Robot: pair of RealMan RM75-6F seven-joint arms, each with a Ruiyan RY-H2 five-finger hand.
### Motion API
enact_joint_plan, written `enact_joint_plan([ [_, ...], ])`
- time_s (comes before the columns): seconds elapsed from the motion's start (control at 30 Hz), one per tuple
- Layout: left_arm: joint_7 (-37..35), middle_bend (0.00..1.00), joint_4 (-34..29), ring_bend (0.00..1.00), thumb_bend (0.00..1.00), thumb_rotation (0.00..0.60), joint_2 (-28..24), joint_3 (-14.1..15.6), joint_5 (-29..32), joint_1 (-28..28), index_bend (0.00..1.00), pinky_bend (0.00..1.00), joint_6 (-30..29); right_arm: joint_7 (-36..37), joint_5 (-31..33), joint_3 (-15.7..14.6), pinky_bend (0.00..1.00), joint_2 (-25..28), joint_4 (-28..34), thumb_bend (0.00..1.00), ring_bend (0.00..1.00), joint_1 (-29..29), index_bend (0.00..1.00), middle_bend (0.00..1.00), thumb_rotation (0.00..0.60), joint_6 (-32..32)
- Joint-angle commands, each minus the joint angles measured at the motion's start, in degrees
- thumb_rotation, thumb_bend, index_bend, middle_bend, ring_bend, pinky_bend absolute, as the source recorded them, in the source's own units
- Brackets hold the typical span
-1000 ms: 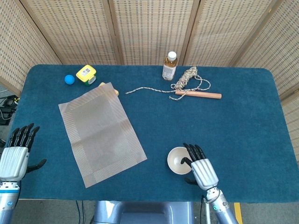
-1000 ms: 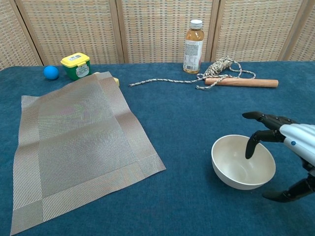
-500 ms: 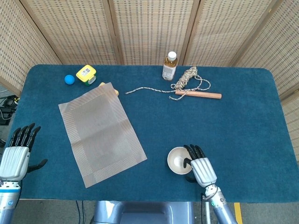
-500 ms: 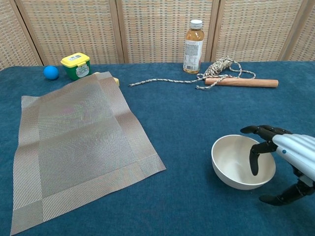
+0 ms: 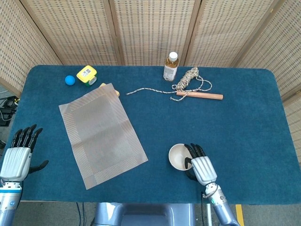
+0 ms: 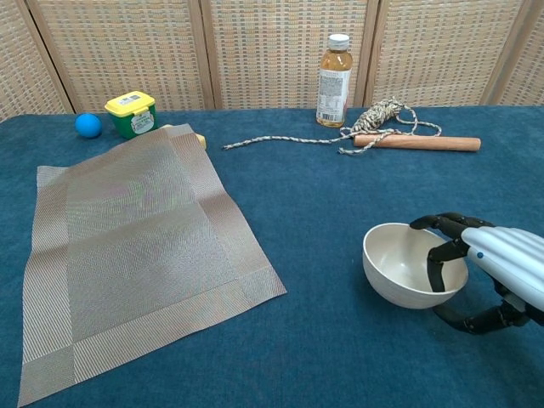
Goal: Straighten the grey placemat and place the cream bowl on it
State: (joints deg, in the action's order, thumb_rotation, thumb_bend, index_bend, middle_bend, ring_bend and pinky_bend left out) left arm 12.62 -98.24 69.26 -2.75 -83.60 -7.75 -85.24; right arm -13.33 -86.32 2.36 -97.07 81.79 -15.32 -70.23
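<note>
- Overhead, in the head view, the grey placemat [image 5: 102,134] lies flat on the blue table [image 5: 235,122], turned askew so its long edges run from about 11 o'clock to 5 o'clock.
- The cream bowl [image 5: 178,157] sits well apart from the placemat, at its 4 o'clock, near the front edge of the table.
- The right hand [image 5: 200,165] grips the bowl at its right rim, dark fingers [image 5: 193,151] hooked over the edge into the hollow.
- The left hand [image 5: 17,157] hangs at the table's front left corner, holding nothing, its fingers straight and a little apart, thumb out to the side.
- Along the far edge stand a blue ball [image 5: 69,80], a yellow tub [image 5: 86,74] just beside it, and a bottle [image 5: 170,67] near 12 o'clock; a coil of rope [image 5: 188,81] lies over a wooden stick [image 5: 199,95] to the bottle's right.
- In the chest view, the bowl [image 6: 406,274] tilts slightly, its near side raised, with fingers inside the rim and the thumb curled under the outer wall at 4 o'clock.
- The right hand [image 6: 486,270] clasps it from the right.
- The placemat [image 6: 136,255] fills the left half, its far corner close to the tub [image 6: 132,114].
- The left hand does not show here.
</note>
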Motion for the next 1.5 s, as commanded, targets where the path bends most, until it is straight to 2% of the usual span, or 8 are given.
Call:
enact_joint_plan([
  [0.03,0.01,0.00,0.23,0.00,0.09,0.600,0.15,-0.22,0.39,-0.13,0.08,0.00,0.31,-0.28,0.44,0.84,0.14,0.25,-0.16,0.53,0.00,-0.72,0.67,0.19,0.600,0.45],
  [0.3,-0.17,0.00,0.84,0.00,0.09,0.600,0.42,-0.80,1.61,-0.39,0.08,0.00,1.20,-1.92,2.91,5.01,0.15,1.87,0.55,0.52,0.00,-3.78,0.68,0.20,0.600,1.88],
  [0.37,-0.22,0.00,1.03,0.00,0.09,0.600,0.51,-0.86,1.82,-0.50,0.08,0.00,1.51,-2.63,4.38,7.39,0.15,2.61,0.21,0.52,0.00,-5.16,0.68,0.20,0.600,2.60],
  [0.53,-0.30,0.00,1.26,0.00,0.09,0.600,0.60,-1.00,2.00,-0.64,0.08,0.00,1.80,-4.60,7.86,11.08,0.15,3.93,-1.24,0.52,0.00,-8.08,0.68,0.20,0.600,5.17],
  [0.73,-0.27,0.00,1.51,0.00,0.09,0.600,0.73,-1.24,2.29,-0.72,0.08,0.00,1.94,-5.95,13.69,16.21,0.16,5.03,-5.30,0.51,0.00,-12.22,0.67,0.20,0.600,8.53],
  [0.9,-0.02,0.00,1.69,0.00,0.09,0.600,0.92,-1.31,2.51,-0.86,0.08,0.00,2.24,-5.83,17.91,18.93,0.16,4.73,-10.41,0.51,0.00,-15.32,0.67,0.20,0.600,11.12],
  [1.27,0.09,0.00,2.19,0.00,0.09,0.600,1.25,-1.51,3.04,-1.11,0.08,0.00,2.78,-5.96,25.11,20.65,0.16,0.66,-25.15,0.50,0.00,-21.08,0.66,0.20,0.600,16.89],
  [1.5,0.52,0.00,2.61,0.00,0.09,0.600,1.63,-1.38,3.42,-1.48,0.08,0.00,3.71,-5.05,28.83,20.87,0.16,-1.07,-31.93,0.47,0.00,-22.92,0.65,0.20,0.600,20.28],
])
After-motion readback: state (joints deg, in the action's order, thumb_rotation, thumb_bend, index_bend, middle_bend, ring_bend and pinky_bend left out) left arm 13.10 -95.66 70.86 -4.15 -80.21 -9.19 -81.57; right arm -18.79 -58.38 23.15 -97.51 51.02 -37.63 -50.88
